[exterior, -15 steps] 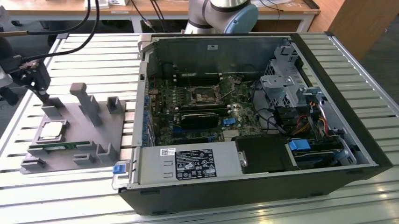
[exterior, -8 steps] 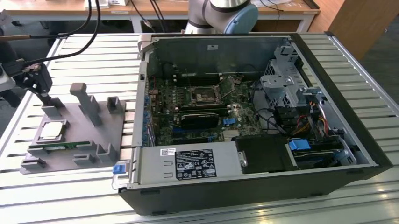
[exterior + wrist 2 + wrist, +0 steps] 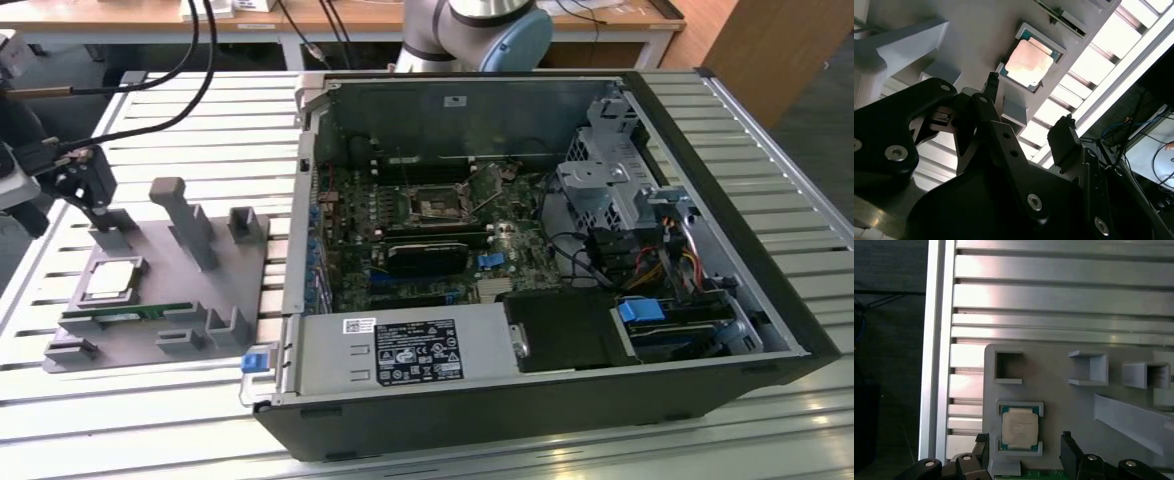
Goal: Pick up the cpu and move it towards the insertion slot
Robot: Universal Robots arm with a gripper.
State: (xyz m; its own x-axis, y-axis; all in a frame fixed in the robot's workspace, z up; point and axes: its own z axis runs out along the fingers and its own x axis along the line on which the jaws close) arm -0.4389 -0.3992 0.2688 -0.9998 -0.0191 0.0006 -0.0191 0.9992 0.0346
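End effector (image 3: 1024,439): fingers were apart with nothing clamped between them. In the first wrist view the two dark fingertips (image 3: 981,441) stood one to each side of the fixture's square pocket. Contact with the fixture could not be determined.

End effector position: in the exterior view the end effector (image 3: 91,205) hung over the far end of the fixture, near the pocket.

Fixture (image 3: 180,300): a grey moulded block with several upright posts (image 3: 180,220) and open-sided pockets. It sat on the counter (image 3: 200,110), a surface of aluminium slats.

Cpu (image 3: 110,282): lay flat in the fixture's square pocket, metal top upward. Both wrist views showed the cpu (image 3: 1026,61) seated within the pocket's raised corner walls, with a greenish rim around the metal plate. It was not gripped.

Memory stick (image 3: 127,315): a long, thin green board, seated on edge in a groove of the fixture, just beside the pocket that held the cpu.

Computer case (image 3: 561,330): a black case lying on its side with the panel off, just beside the fixture on the same counter.

Insertion slot (image 3: 438,206): a square socket with a dark centre and a shiny frame, on the green board inside the computer case. It was well apart from the fixture.

Arm base (image 3: 474,25): a grey and blue joint beyond the computer case, at its far side in the exterior view.
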